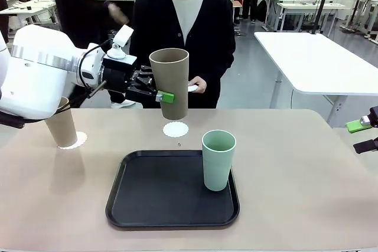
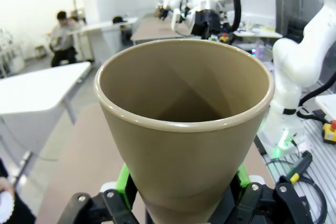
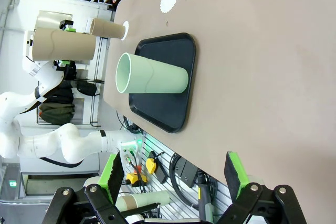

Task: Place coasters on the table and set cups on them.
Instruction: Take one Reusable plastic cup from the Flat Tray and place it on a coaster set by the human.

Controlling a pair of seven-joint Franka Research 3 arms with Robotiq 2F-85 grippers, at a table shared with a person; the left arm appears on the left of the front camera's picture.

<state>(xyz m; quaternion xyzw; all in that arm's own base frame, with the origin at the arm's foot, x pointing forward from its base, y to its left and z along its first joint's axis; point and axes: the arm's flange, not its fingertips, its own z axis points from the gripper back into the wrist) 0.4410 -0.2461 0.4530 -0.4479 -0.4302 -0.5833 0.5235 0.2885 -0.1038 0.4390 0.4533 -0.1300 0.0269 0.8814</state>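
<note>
Roughly halfway, judging by the layout. The left gripper [image 1: 165,94] is clamped on a tall tan-brown tapered tumbler [image 1: 169,78] low on its wall, upright, in the air high above the level of the black rounded-square tray [image 1: 153,202]. It is not yet right above a bare round white lacy paper doily [image 1: 175,128] that lies on the beige tabletop [image 1: 295,175] just beyond the tray. It has not been set down yet.

A second tan-brown tumbler [image 1: 62,125] stands to the tray's far left on its own white doily [image 1: 77,140], so that pair looks done. The pale mint green tumbler [image 1: 218,159] is upright inside the tray at its right side, with no coaster under it.

The right gripper [image 1: 361,135] is well right of the tray, jaws wide apart and empty.

The person's hand [image 1: 199,84], beyond the tray, holds a small white thing [image 1: 192,88]. It may be the third doily, but it's too small to be sure.

What's left: lower the held cup, lay the third coaster, move the green cup onto it.
</note>
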